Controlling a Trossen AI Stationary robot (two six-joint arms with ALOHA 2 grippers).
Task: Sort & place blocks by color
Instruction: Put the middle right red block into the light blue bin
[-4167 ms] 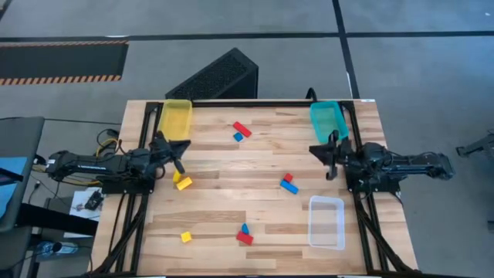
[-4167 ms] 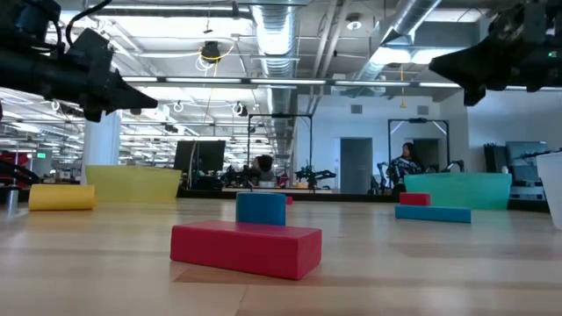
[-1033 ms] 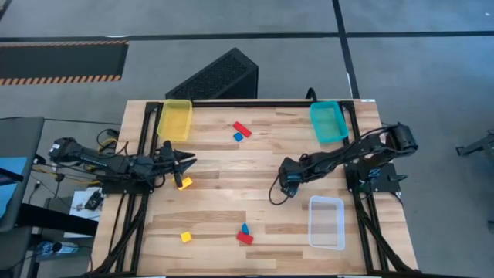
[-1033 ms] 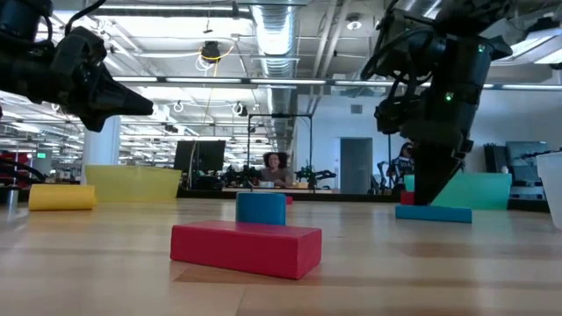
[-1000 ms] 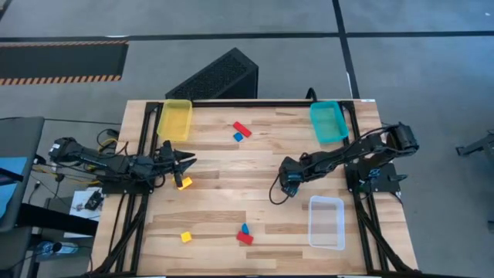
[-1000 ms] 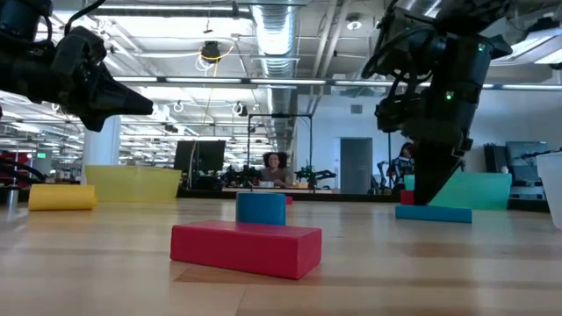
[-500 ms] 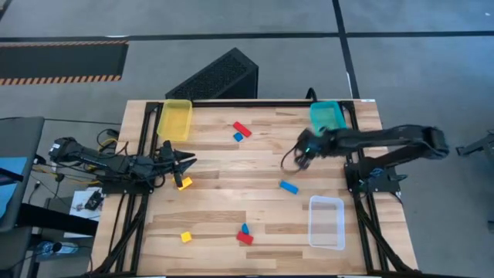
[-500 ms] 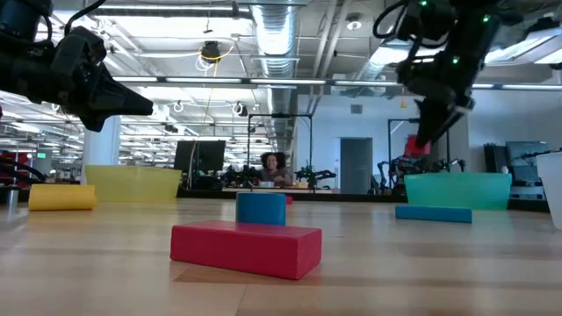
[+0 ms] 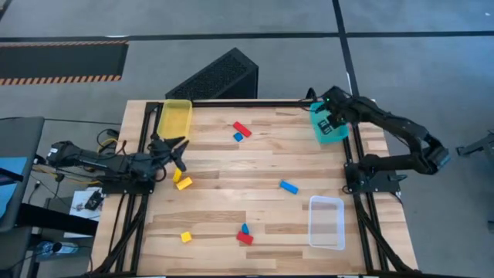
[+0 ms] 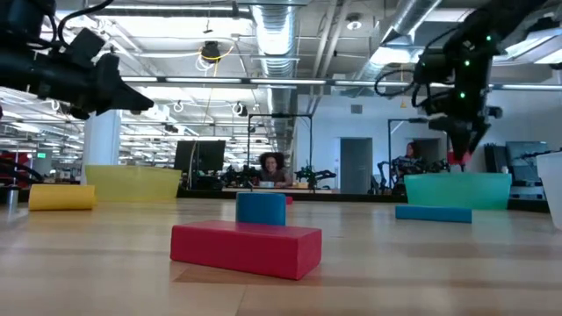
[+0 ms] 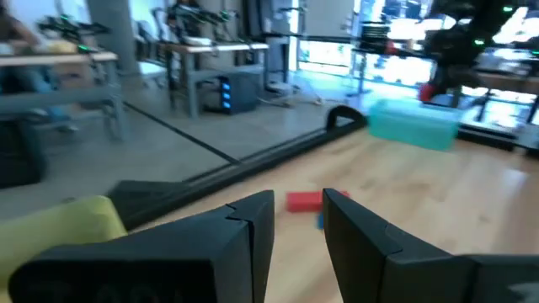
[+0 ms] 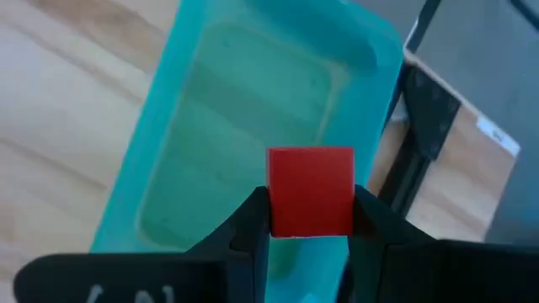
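High view hides red block (image 12: 310,191).

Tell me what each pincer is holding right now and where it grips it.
The right pincer holds a red block by two opposite side faces, above the teal bin. The left pincer is open and holds nothing.

- high view: straight down, far enough to fit the whole table (image 9: 231,193) and both arms
- low view: sits at tabletop level, looking across into the room
- wrist views: ride each arm, close, looking past the fingers
- the teal bin (image 9: 328,123) shows in all four views
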